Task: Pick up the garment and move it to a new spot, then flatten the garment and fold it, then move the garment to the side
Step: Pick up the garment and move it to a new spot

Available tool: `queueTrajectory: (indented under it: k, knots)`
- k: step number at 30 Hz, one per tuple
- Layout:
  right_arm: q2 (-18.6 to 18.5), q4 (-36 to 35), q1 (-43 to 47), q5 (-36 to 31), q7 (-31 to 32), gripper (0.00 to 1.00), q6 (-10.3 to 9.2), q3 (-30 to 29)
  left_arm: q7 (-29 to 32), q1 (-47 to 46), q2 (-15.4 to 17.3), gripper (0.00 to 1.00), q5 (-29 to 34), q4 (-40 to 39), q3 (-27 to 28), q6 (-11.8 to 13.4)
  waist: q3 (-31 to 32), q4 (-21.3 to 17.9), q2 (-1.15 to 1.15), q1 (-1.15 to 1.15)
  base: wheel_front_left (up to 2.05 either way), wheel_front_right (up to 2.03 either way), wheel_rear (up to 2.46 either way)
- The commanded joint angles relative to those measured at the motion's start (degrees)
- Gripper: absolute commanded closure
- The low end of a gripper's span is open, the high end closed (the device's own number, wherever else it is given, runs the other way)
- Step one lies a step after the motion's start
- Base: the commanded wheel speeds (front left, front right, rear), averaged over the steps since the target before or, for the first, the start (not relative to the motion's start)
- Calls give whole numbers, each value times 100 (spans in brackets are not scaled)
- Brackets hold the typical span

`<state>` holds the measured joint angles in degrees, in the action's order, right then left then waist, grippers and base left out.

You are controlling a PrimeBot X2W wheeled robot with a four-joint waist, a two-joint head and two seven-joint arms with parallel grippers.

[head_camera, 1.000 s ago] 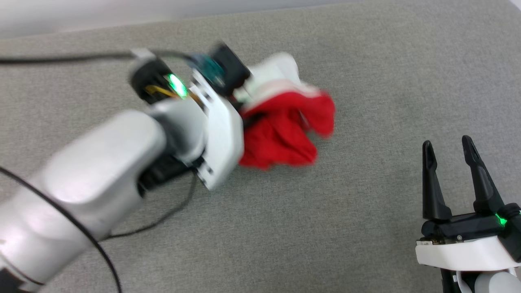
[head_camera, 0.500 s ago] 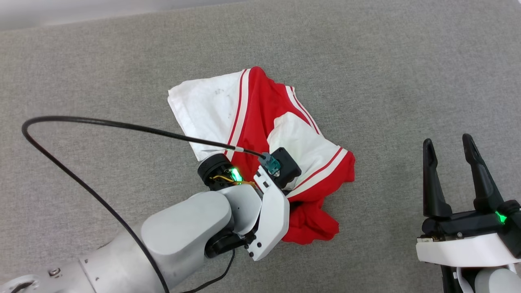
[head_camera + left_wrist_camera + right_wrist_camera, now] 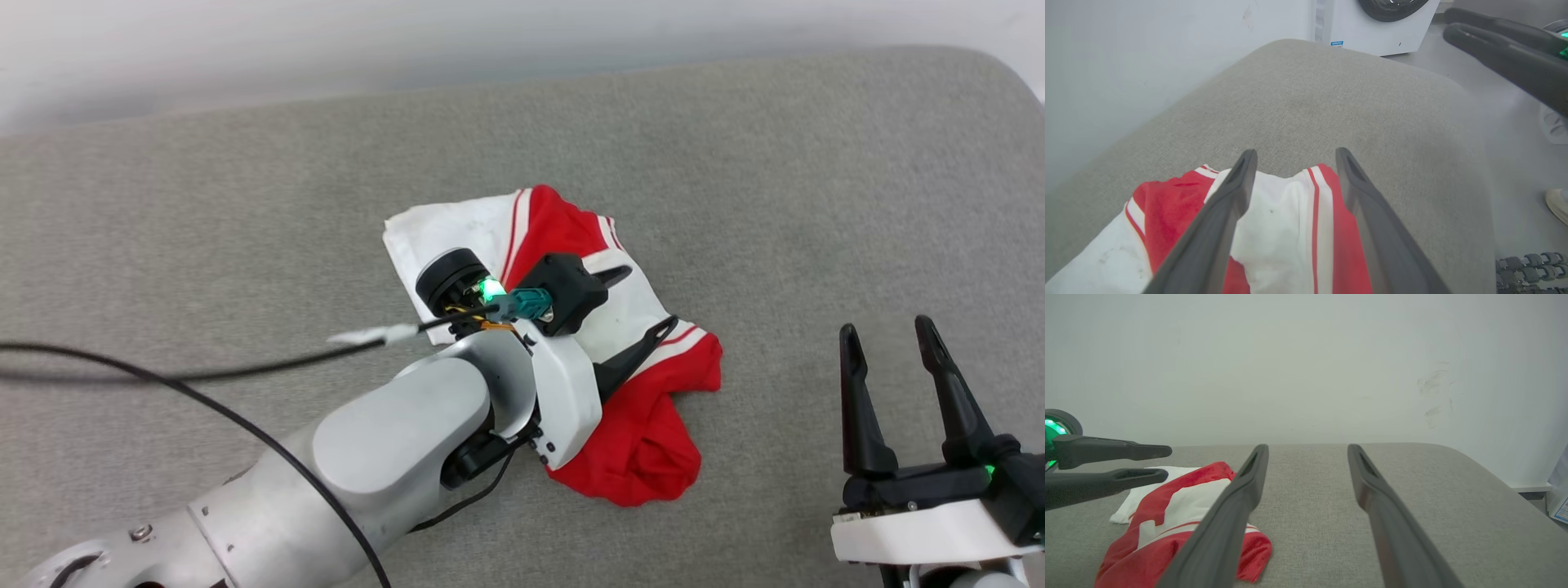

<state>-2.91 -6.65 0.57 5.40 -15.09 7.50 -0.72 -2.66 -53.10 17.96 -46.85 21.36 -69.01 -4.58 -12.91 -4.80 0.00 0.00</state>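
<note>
Garment [image 3: 645, 441] crumpled, soft, light, likely to sag; best pinched at far white sleeve [image 3: 441, 237] edge. Left tool [image 3: 647, 296] spread wide over it, empty; right tool [image 3: 885, 325] wide, empty.

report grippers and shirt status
Left gripper open, empty, over shirt. Right gripper open, empty, off to shirt's right. Shirt bunched on grey cushion, not flat. Black cable trails left, off the shirt.
</note>
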Motion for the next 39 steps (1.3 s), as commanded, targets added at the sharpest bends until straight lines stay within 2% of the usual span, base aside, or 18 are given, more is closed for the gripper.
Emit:
queueTrajectory:
  k: [1,6,9,12,13,15,18,22,27,33,39]
  knots:
    - [6,26,98,-28,-12,0,-2,-16,-332,134,21,0,123,-71,85,150,218,177,0,0,0,0,0]
    - [5,48,217,-68,-12,0,-2,-35,-1068,482,163,0,313,-135,443,773,408,340,0,0,0,0,0]
    - [5,55,285,-68,-12,0,-2,-26,-1231,805,301,0,525,-185,770,1306,503,425,0,0,0,0,0]
    - [5,67,350,-63,-12,0,-2,-37,-1259,1228,420,0,897,-533,1401,1899,573,494,0,0,0,0,0]
    - [5,67,350,-63,-12,0,-2,-37,-1259,1228,420,0,897,-533,1401,1899,573,494,0,0,0,0,0]
    - [5,75,386,-55,-12,0,-2,-40,-1255,1695,503,0,1161,-830,1836,2211,618,529,0,0,0,0,0]
    - [4,97,432,-50,-12,0,-2,-63,-1253,2322,607,0,1560,-1246,2489,2539,681,576,0,0,0,0,0]
    - [5,125,459,-37,-12,0,-2,-90,-1254,3203,551,0,2008,-1698,3332,2780,768,634,0,0,0,0,0]
    - [5,172,528,-16,-12,0,-2,-119,-1254,4148,304,0,2551,-2102,4253,2903,875,674,0,0,0,0,0]
    - [5,200,604,19,-12,0,-2,-122,-1255,5041,-126,0,3068,-2308,5113,2596,1025,671,0,0,0,0,0]
    - [5,263,700,102,-12,0,-2,-140,-1255,5603,-532,0,3530,-2387,5600,2064,1143,665,0,0,0,0,0]
